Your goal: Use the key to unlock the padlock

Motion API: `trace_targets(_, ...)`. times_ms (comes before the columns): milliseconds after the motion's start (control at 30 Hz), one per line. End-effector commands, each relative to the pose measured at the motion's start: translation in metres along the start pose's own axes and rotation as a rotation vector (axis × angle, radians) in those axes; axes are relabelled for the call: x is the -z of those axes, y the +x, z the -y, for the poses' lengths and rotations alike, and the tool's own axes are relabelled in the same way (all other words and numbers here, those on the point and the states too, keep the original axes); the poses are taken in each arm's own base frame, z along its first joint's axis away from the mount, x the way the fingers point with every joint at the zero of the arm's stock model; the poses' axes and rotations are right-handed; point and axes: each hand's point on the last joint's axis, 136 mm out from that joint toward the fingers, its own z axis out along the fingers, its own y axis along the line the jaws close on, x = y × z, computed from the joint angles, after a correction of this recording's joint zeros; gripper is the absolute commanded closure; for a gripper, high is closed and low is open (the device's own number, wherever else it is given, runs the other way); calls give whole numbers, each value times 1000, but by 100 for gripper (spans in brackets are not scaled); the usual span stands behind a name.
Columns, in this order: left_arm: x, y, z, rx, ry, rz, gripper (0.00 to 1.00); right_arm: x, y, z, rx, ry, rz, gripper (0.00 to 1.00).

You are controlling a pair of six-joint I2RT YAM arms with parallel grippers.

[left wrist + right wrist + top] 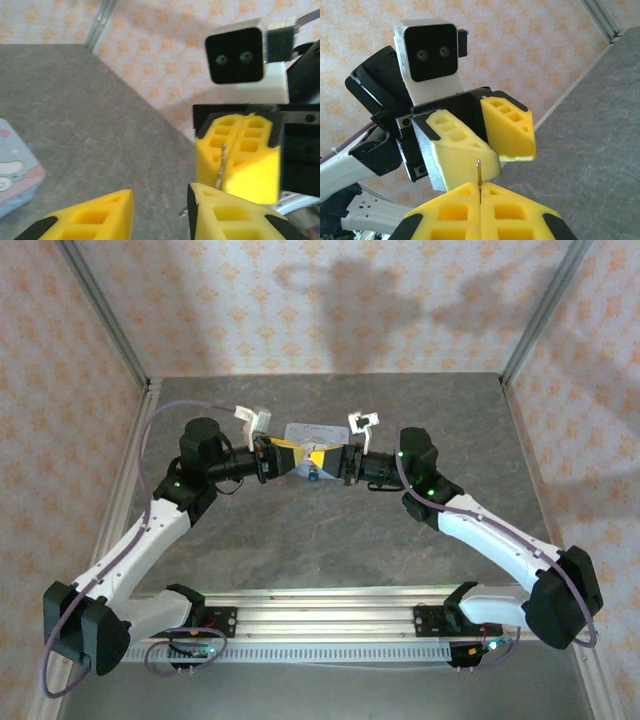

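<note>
My right gripper (480, 185) is shut on the key (478, 172), a thin pale metal strip that sticks up out of the seam between its yellow pads. My left gripper (512, 155) faces it tip to tip, jaws open. In the left wrist view the left gripper (160, 192) has a clear gap. The key (220, 172) in the right gripper (224, 147) runs down behind the left gripper's right finger (230, 215). From above, both grippers meet over mid-table, and the tiny teal-blue padlock (313, 477) lies just below them.
A pastel blue-pink tin (315, 432) stands right behind the two grippers and shows at the left edge of the left wrist view (12, 180). Patterned walls and metal posts (105, 315) enclose the grey table (330, 540).
</note>
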Motion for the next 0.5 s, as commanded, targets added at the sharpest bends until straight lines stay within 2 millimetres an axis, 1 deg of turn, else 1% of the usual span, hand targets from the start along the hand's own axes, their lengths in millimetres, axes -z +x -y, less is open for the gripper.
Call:
trace_targets(0, 3, -23, 28, 25, 119, 57, 72, 4, -14, -25, 85, -86, 50, 100)
trace_targets(67, 3, -26, 29, 27, 129, 72, 77, 1, -15, -26, 62, -105, 54, 100)
trace_targets(167, 2, -25, 30, 33, 143, 74, 80, 1, -17, -27, 43, -122, 69, 100)
trace_targets(367, 3, -26, 36, 45, 172, 74, 81, 2, -17, -26, 29, -122, 70, 100)
trace_targets(467, 4, -27, 39, 49, 187, 72, 79, 3, -16, -23, 4, -129, 66, 100)
